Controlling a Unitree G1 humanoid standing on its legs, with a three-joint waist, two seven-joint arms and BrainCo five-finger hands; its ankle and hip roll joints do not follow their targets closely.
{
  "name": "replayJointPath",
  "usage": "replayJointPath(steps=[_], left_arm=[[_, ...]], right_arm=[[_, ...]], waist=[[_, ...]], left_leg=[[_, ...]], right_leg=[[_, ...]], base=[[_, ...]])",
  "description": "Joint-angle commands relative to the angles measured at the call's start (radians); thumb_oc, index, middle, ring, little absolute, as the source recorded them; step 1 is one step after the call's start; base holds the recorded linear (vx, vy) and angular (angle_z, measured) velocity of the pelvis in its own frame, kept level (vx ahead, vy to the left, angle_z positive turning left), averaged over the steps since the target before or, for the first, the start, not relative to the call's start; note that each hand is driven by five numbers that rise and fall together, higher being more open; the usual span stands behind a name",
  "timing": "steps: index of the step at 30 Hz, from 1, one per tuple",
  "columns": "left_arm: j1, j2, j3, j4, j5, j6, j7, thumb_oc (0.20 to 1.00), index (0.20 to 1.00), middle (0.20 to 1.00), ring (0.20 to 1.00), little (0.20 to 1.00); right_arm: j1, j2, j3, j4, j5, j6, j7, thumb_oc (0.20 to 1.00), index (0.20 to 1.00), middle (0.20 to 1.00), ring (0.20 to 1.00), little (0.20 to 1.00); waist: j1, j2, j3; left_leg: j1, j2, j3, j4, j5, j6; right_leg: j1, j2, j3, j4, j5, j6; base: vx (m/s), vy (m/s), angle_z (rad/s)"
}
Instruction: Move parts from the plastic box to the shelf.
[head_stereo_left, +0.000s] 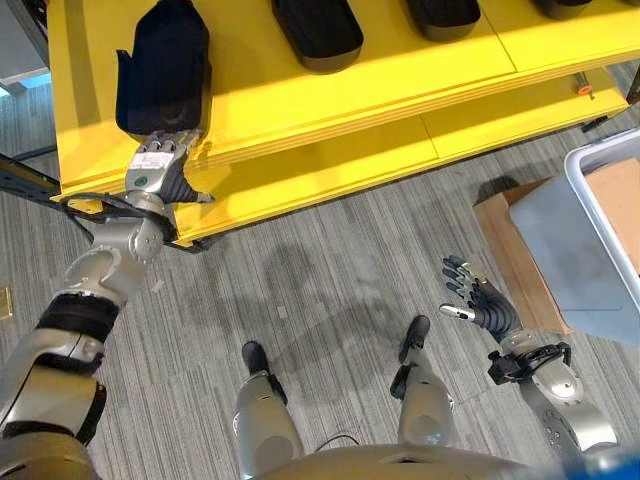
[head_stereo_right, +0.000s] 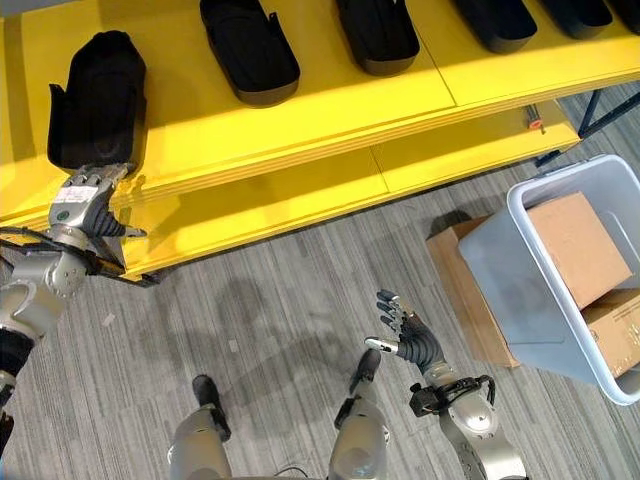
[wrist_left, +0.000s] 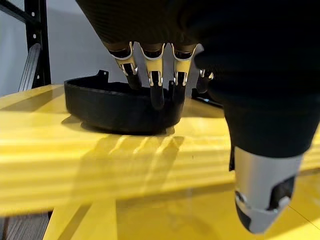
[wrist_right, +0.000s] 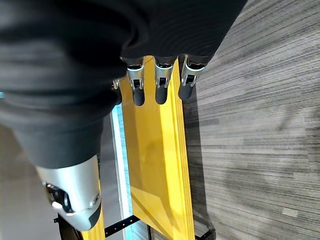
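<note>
At far left, the left hand (head_stereo_left: 160, 165) is raised to the front edge of the yellow shelf (head_stereo_left: 330, 110), its fingers (wrist_left: 156, 85) straight and spread, tips touching the near end of a black part (head_stereo_left: 165, 62) that lies flat on the upper shelf board. In the left wrist view the fingertips rest against the rim of that part (wrist_left: 120, 105); nothing is curled round it, so the hand is open. The thumb points out to the side, apart from the part.

Further right along the upper board lie more black parts in a row: a second part (head_stereo_right: 250, 50), a third part (head_stereo_right: 378, 32), a fourth part (head_stereo_right: 497, 22) and others beyond, each well apart from its neighbour. A lower board of the shelf projects forward beneath the upper one.

The floor (head_stereo_left: 330, 280) in front of the shelf is grey striped carpet.

To the right, the right hand (head_stereo_right: 408, 335) hangs over the floor, away from the shelf, fingers spread and relaxed, palm empty.

At far right stands the grey plastic box (head_stereo_right: 500, 270), tilted, resting on a cardboard carton (head_stereo_right: 462, 290) on the floor. Inside it are two cardboard cartons (head_stereo_right: 575, 245). The right hand is near the box but not touching it.
</note>
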Motion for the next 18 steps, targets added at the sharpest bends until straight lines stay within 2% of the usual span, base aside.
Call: replayJointPath(steps=[1, 18], left_arm=[[-0.023, 0.060, 0.045, 0.035, -0.056, 0.009, 0.039, 1.000, 1.000, 1.000, 1.000, 1.000], [-0.250, 0.063, -0.118, 0.199, -0.111, 0.007, 0.030, 1.000, 1.000, 1.000, 1.000, 1.000]], right_arm=[[-0.005, -0.056, -0.057, -0.089, 0.002, -0.032, 0.011, 1.000, 1.000, 1.000, 1.000, 1.000], [0.019, -0.064, -0.042, -0.096, 0.031, -0.035, 0.037, 1.000, 1.000, 1.000, 1.000, 1.000]], waist=[[0.014, 0.018, -0.008], [-0.009, 0.016, -0.013]], left_leg=[[0.019, -0.016, 0.037, -0.035, 0.049, 0.039], [-0.002, -0.003, 0.039, -0.012, 0.047, 0.036]], right_leg=[[0.118, -0.045, 0.041, 0.105, 0.038, 0.087], [0.096, -0.041, 0.058, 0.117, 0.024, 0.087]], base=[[0.00, 0.000, 0.00], [0.00, 0.000, 0.00]])
